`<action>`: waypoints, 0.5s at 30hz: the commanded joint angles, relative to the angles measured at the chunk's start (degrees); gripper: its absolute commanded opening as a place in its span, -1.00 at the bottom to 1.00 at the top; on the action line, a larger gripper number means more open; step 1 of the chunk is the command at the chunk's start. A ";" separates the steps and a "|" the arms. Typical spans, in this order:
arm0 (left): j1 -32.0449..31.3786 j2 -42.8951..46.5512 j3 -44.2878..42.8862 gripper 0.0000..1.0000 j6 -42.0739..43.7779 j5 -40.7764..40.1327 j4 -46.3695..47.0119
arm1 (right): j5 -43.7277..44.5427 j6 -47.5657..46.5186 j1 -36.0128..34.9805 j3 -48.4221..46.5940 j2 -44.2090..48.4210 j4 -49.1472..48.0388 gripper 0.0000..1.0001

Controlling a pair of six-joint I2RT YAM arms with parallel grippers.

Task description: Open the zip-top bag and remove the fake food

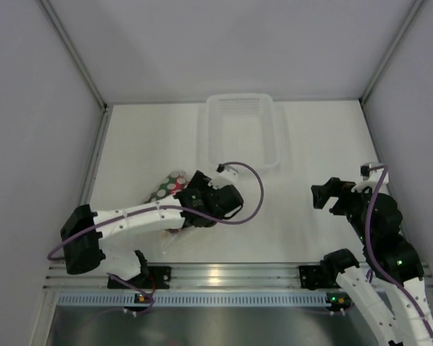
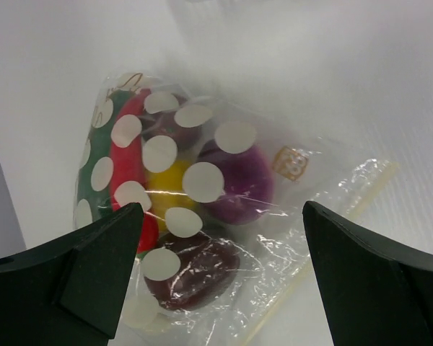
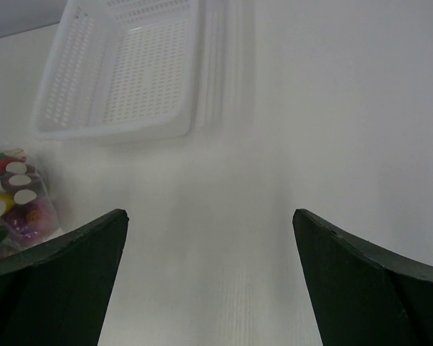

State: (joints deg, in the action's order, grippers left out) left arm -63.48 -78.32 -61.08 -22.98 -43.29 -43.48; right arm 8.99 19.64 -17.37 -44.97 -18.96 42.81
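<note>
Left pincer (image 2: 220, 209) hangs released, its two dark fingers spread wide, straddling from above a thin, crumply see-through plastic zip-top bag with white polka dots (image 2: 202, 184); whether either finger touches the plastic I cannot tell. That bag lies flat on the white counter (image 1: 310, 137), off the near left corner of the rigid white mesh basket (image 1: 206, 133) and a little apart from it. Inside the bag the fake food is packed close together: a round purple piece (image 2: 242, 180), a dark red apple-like piece (image 2: 198, 277) below it in the left wrist view, something yellow (image 2: 169, 189) in the middle, and a red strip (image 2: 126, 155) and a green one (image 2: 97, 140) along one side. A pale closure strip (image 2: 339, 223) runs along the bag's edge; I cannot tell whether it is sealed. Right pincer (image 1: 329, 193) is also released, jaws wide with nothing between them, hovering above bare counter to the near right of the basket, well apart from the bag.
</note>
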 commanded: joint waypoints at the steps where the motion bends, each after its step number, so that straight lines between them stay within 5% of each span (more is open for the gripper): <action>1: -7.59 -6.72 1.14 0.97 -2.33 -9.16 0.33 | -2.14 -0.65 0.31 0.23 -0.46 -1.23 0.99; 7: -15.78 -16.05 0.44 0.97 -7.59 -12.86 -4.22 | -2.84 -0.83 0.31 0.32 -0.64 -1.06 0.99; 15: -17.38 -23.98 -2.38 0.96 -12.44 -14.81 -9.25 | -3.28 -1.01 0.31 0.67 -0.38 -1.23 0.99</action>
State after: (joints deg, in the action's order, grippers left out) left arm -80.42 -101.60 -61.01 -32.53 -55.00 -49.28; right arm 6.31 19.53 -17.37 -44.31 -19.14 42.65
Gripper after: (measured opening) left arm 0.983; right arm 0.993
